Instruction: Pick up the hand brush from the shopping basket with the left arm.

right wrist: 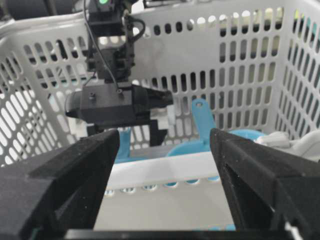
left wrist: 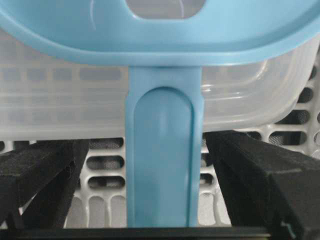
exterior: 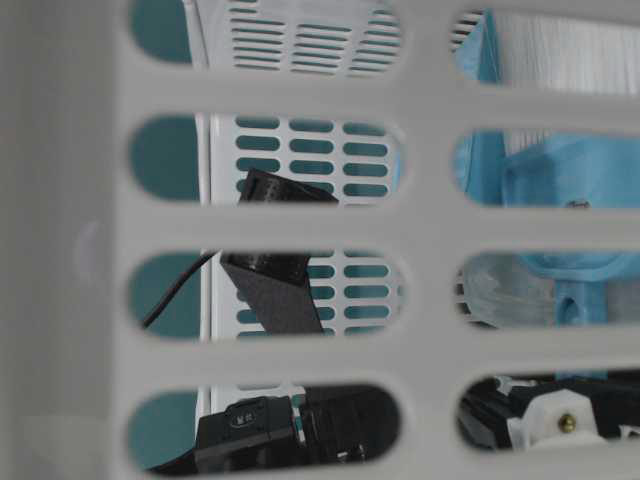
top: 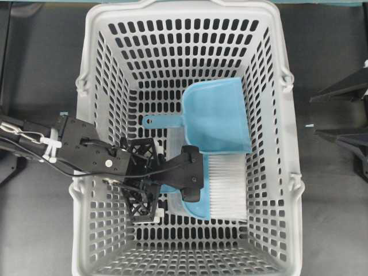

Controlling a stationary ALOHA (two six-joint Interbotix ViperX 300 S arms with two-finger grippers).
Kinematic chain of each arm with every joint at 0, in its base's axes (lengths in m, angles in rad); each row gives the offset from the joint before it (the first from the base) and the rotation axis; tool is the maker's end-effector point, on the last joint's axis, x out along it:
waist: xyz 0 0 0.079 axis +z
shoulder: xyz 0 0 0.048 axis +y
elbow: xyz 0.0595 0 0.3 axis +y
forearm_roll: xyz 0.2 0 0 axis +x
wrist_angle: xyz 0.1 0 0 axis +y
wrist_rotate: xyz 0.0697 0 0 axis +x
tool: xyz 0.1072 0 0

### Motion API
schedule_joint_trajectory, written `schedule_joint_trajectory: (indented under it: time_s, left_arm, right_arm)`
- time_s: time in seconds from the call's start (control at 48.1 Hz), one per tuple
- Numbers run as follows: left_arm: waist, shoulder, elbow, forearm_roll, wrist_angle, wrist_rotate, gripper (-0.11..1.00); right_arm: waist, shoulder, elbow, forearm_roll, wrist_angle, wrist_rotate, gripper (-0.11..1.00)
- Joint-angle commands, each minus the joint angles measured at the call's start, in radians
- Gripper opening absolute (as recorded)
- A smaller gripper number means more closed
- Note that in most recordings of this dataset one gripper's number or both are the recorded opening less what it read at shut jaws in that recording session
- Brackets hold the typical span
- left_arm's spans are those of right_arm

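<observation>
Straddling the hand brush's [left wrist: 164, 165] smooth teal handle, the left arm's [top: 86, 150] foam-padded jaws gape, gripping nothing

You have clear gaps on both sides of the hand brush [left wrist: 164, 165] handle, between it and the left gripper [left wrist: 160, 200] fingers. Above it in the overhead frame the dustpan [top: 217, 118] crowds the right side (its handle pokes left). The shopping basket [top: 92, 69] walls hem everything; the lower floor lies bare.
</observation>
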Motion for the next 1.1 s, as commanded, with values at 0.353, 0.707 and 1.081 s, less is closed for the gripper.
schedule_joint_trajectory:
  time_s: [0.353, 0.707, 1.081]
  left_arm:
    - [-0.002, -0.015, -0.052, 0.003, 0.028, 0.014, 0.69]
    - [-0.008, -0.058, -0.063, 0.003, 0.034, 0.017, 0.24]
    - [-0.002, -0.233, -0.164, 0.003, 0.133, 0.017, 0.24]
  right_arm:
    - [0.008, 0.008, 0.005, 0.005, -0.006, 0.009, 0.70]
    - [0.008, 0.008, 0.014, 0.005, -0.008, 0.011, 0.70]
    - [0.008, 0.006, 0.023, 0.006, -0.008, 0.011, 0.70]
